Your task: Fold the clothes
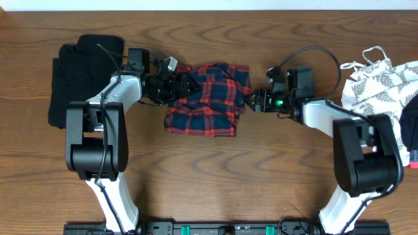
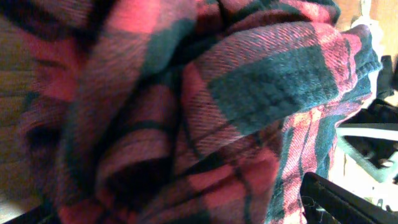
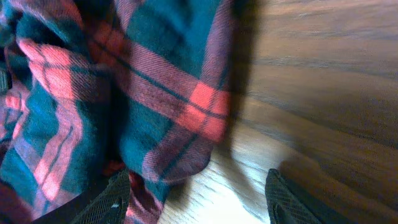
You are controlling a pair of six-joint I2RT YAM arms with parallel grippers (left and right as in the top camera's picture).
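Note:
The clothes' red-and-navy plaid shirt (image 1: 208, 99) lies bunched in the middle of the table. My left gripper (image 1: 184, 86) is pushed into the shirt's left edge. In the left wrist view the plaid cloth (image 2: 205, 106) fills the frame, and one dark finger (image 2: 348, 199) stands far to the right, so the jaws are open with cloth bulging between them. My right gripper (image 1: 251, 101) sits at the shirt's right edge. It is open (image 3: 199, 199), with bare wood between the fingers and the shirt's hem (image 3: 174, 155) against the left finger (image 3: 106, 202).
A black garment (image 1: 72, 78) lies heaped at the far left behind my left arm. A white leaf-print garment (image 1: 379, 81) lies at the right edge, with a dark item (image 1: 411, 124) beside it. Bare wooden table (image 1: 209, 176) lies in front of the shirt.

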